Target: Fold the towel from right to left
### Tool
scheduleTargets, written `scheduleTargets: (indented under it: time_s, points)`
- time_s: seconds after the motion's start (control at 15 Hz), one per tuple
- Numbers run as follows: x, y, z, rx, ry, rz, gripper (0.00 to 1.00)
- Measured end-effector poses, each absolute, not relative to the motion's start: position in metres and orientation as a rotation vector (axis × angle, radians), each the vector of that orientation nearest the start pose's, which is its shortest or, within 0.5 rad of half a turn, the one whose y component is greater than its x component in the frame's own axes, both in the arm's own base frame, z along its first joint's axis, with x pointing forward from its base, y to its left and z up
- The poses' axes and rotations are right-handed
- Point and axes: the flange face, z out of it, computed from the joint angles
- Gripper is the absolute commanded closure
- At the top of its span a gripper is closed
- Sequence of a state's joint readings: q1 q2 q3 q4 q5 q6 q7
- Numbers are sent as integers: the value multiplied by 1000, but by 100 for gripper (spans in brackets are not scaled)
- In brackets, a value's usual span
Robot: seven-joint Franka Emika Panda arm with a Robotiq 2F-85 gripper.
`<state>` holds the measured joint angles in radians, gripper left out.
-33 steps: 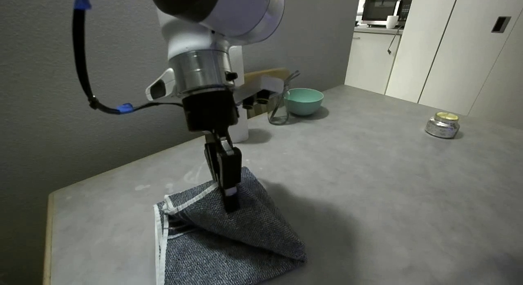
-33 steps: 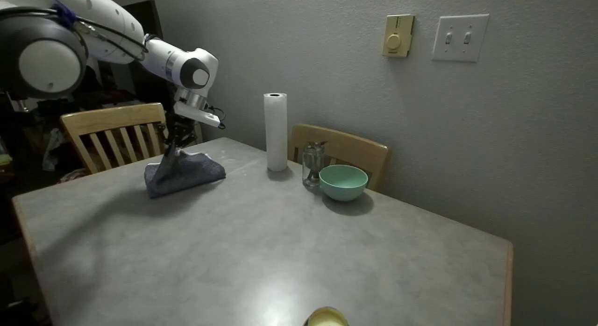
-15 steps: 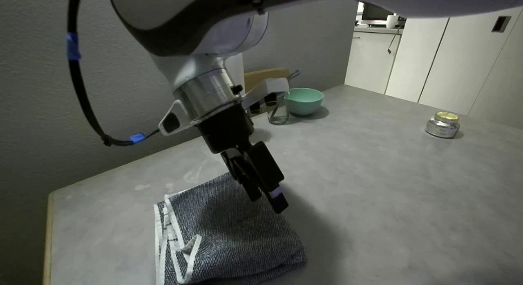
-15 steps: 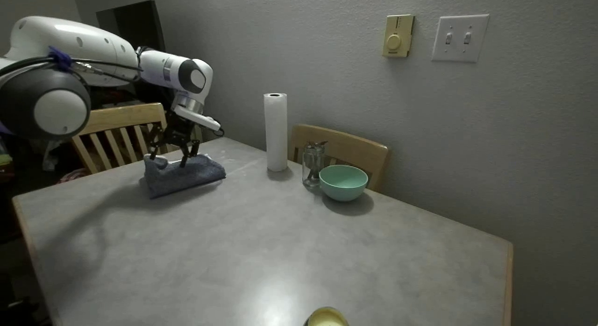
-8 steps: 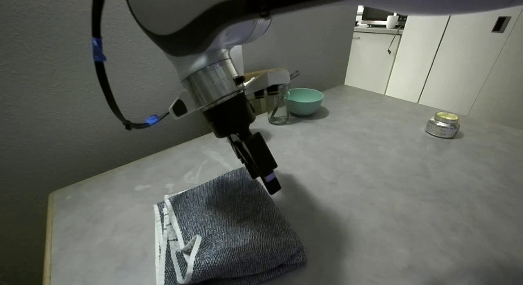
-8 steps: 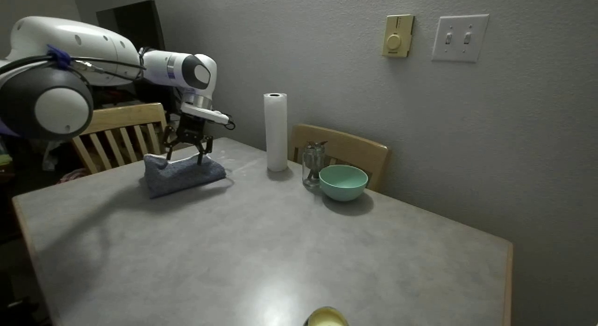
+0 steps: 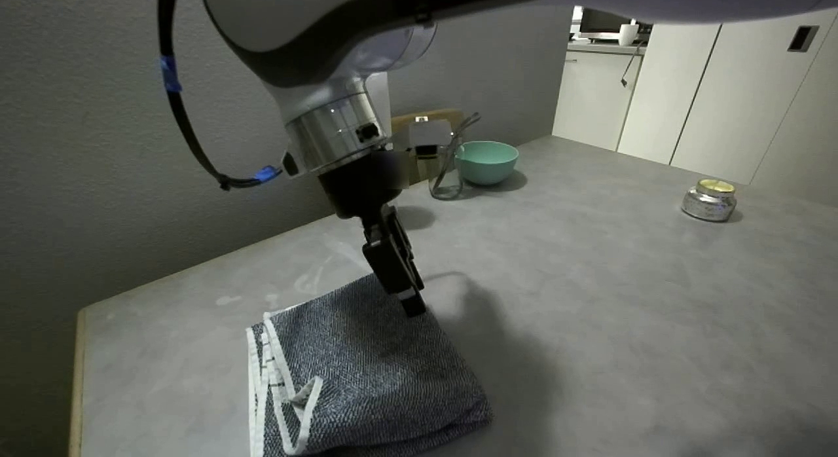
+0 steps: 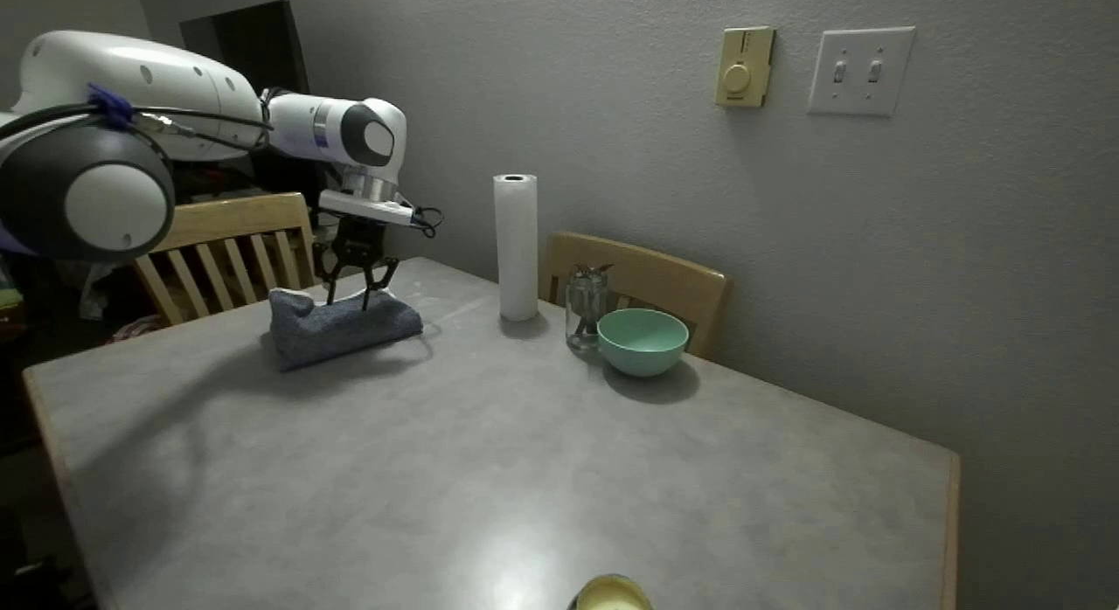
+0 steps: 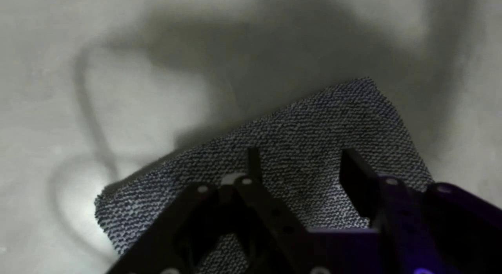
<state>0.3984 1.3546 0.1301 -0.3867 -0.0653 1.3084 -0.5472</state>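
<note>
Dark grey towel (image 8: 345, 335): on the table (image 7: 622, 300), near one end, doubled over; its flap (image 7: 386, 365) is now down, the white hem (image 7: 304, 395) kinked.
Fold: judged nearly done, that kink perhaps left to straighten.
Gripper (image 8: 348, 305): above that same table end, jaws spread, pinching nothing; it has let go.
Green bowl (image 7: 488, 162): on the table, farther along, near its edge.

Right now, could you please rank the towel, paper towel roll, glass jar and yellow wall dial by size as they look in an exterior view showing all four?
By area, largest first:
1. Towel, the broadest
2. Paper towel roll, tall but narrow
3. Glass jar and yellow wall dial: too alike to rank
</note>
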Motion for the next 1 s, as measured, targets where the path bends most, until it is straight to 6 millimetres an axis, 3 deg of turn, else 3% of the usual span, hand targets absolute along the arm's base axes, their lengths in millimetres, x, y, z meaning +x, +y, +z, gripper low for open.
scheduleTargets:
  time_s: [0.27, 0.6, 1.0]
  points:
    - [691, 319, 205, -2755, -1235, 579, 99]
    - [701, 322, 199, -2932, -877, 477, 100]
    - [695, 327, 173, -2936, -530, 540, 100]
